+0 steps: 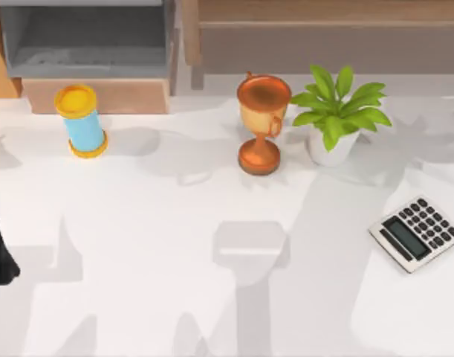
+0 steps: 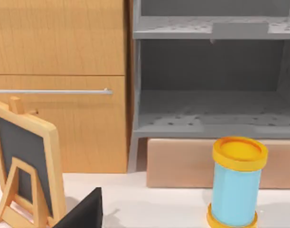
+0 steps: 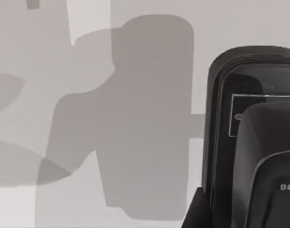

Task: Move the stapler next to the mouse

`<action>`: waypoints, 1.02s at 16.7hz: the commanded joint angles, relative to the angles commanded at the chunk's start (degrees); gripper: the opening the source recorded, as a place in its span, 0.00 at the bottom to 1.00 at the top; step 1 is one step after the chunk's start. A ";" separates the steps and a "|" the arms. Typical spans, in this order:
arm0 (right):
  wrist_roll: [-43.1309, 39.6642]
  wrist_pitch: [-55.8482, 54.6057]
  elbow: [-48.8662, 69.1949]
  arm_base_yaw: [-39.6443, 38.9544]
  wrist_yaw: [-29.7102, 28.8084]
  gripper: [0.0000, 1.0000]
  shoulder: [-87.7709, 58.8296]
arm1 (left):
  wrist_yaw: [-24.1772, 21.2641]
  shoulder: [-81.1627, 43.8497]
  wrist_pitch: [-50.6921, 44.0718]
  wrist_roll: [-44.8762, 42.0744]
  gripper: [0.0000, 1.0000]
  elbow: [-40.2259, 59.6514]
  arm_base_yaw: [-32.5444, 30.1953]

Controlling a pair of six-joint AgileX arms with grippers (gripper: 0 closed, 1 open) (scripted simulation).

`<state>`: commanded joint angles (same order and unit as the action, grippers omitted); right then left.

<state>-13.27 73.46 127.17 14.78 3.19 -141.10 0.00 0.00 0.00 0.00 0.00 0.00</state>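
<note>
Where the right wrist view looks down on the table, we read the black bar with the rounded end as the stapler, seen close up with a thin grey outline on its upper face. We cannot tell whether it rests on the table or is carried, nor where on the table it sits. Neither can we tell whether the right claw or the left claw is apart, together or clamped on anything.

Handling judgement: treat the stapler as rigid, moderately heavy for its size and smooth-skinned, so it may slip or pivot if taken near one end. Grip across the narrow width at mid-length, with the jaws square to the long sides. Avoid squeezing top to bottom, since the hinged arm may give.

Farther out, the top view shows a calculator at the right, and a plant, trophy and blue can along the rear. A dark shape sits at the left edge, and we cannot identify it. The left wrist view faces the can and a small chalkboard easel.
</note>
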 joint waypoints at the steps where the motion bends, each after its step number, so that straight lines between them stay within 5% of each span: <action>1: 0.06 0.20 -0.07 -0.04 -0.26 0.00 0.05 | 0.00 0.00 0.00 0.00 1.00 0.00 0.00; 17: 2.01 7.01 -4.54 -0.70 -12.67 0.00 1.09 | 0.00 0.00 0.00 0.00 1.00 0.00 0.00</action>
<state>-11.26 80.47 122.63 14.08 -9.48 -140.01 0.00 0.00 0.00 0.00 0.00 0.00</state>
